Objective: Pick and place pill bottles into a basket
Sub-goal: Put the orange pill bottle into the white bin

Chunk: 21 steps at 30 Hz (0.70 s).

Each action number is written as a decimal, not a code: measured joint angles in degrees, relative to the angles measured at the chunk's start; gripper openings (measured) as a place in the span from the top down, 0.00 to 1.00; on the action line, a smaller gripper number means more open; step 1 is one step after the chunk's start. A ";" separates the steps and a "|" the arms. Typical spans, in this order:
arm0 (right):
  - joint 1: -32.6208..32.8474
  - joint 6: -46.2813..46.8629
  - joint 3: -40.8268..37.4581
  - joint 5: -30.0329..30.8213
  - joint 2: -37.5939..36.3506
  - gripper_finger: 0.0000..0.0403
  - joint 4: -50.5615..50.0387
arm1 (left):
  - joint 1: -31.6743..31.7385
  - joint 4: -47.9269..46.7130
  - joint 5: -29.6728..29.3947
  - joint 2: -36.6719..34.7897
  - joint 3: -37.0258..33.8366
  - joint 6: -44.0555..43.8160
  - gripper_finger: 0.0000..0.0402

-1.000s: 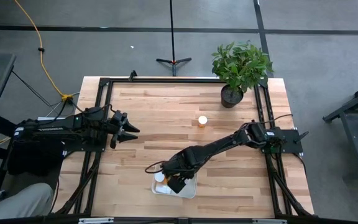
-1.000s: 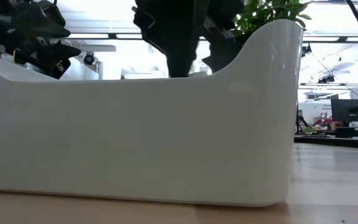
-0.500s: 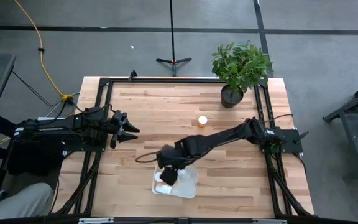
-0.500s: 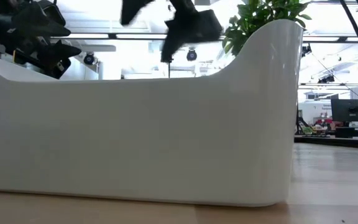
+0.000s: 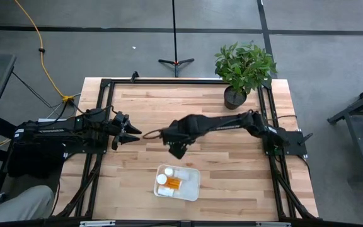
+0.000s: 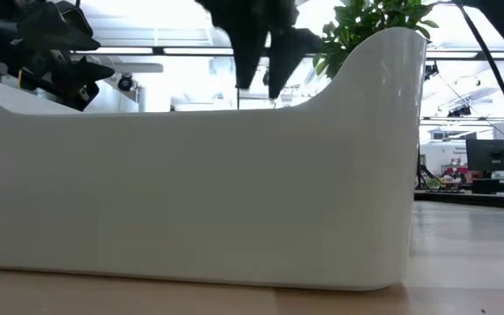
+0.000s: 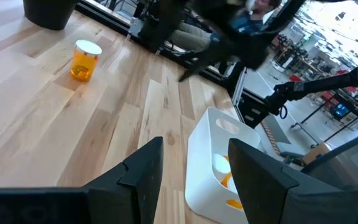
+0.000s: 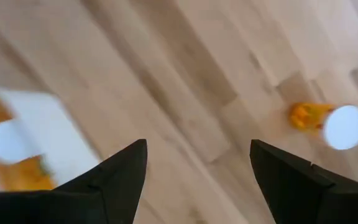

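Your counter (image 5: 144,101) carries the basket (image 5: 190,186) near its front edge, with pill bottles (image 5: 169,183) inside. Your right claw (image 5: 176,150) hangs wide and empty, between the basket and one standing bottle (image 7: 86,60). Your left claw (image 5: 133,132) waits wide at the left.

Low view: the basket (image 6: 191,192) wall fills the frame, cut off at 9 o'clock and hiding its contents and the table behind. High view: the lone pill bottle is hidden beneath the right arm (image 5: 219,123). Right wrist view: that bottle (image 8: 328,121) and the basket's contents (image 8: 8,155) appear blurred; their count cannot be told.
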 joint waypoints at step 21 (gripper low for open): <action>-12.08 -12.53 -9.45 -4.36 0.02 0.29 2.12 | 0.00 4.45 0.00 -0.02 0.01 -1.32 0.46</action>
